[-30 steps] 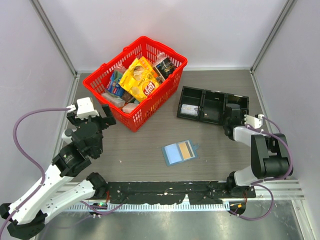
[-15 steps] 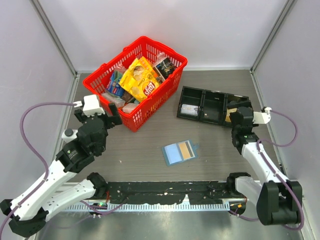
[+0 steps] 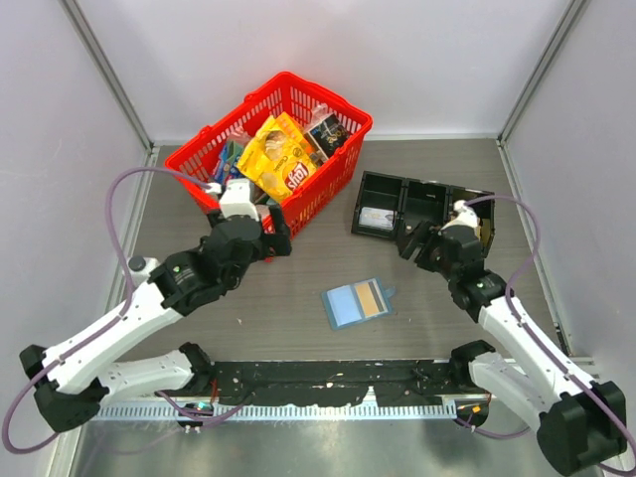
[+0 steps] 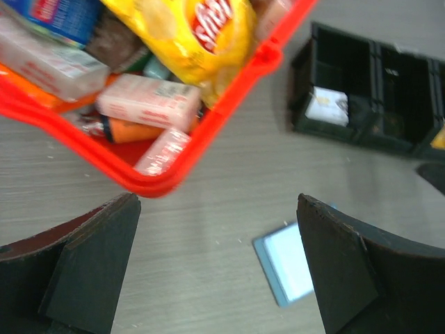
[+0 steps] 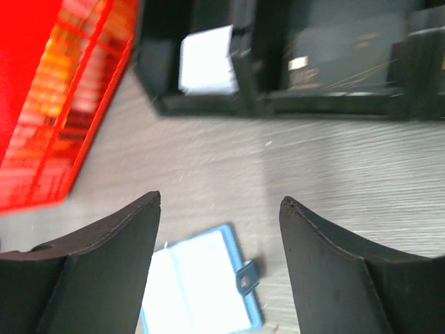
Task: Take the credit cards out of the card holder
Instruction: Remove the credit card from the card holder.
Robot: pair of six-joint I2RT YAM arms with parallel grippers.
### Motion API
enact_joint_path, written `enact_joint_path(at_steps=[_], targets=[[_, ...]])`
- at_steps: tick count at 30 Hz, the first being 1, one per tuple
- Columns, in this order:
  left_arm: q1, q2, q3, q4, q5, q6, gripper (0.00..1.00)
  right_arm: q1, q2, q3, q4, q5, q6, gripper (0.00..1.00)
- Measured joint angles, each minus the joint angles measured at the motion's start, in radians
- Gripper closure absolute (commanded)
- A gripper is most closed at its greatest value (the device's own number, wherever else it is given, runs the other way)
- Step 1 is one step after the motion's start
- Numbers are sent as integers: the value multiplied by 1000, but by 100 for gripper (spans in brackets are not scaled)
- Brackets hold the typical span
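Card holder (image 3: 359,303) apart from both open jaws

Card holder (image 3: 358,303): blue outside, lighter blue inner pocket on left half. Credit card (image 3: 369,298): tan-gold strip on right half. Basket (image 3: 316,195): bright red, open lattice walls. Snack bag (image 3: 278,154): yellow, red-and-white logo. Tray (image 3: 400,211): black. Card (image 3: 376,218) in its left compartment: pale grey-white. Table (image 3: 288,298): grey-brown, fine wood grain. Left arm (image 3: 109,333), right arm (image 3: 517,328): white shells, black joints.
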Motion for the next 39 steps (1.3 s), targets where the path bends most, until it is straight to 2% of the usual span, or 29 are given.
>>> enact_joint_path(at_steps=[5, 10, 14, 26, 30, 39], targets=[[-124, 113, 65, -34, 8, -42, 0, 180, -13, 0, -44, -40, -40, 38], [-240, 224, 118, -54, 12, -69, 0, 291, 35, 0, -48, -79, -51, 44], [-282, 298, 122, -55, 39, -87, 0, 344, 111, 0, -46, -105, -55, 48], [-293, 595, 114, -52, 156, -98, 0, 359, 251, -8, -48, -114, -74, 49], [-285, 668, 103, -34, 184, -98, 4, 359, 281, -16, -47, -114, -77, 49], [-259, 787, 80, -13, 238, -103, 23, 359, 330, -29, -47, -119, -85, 50]])
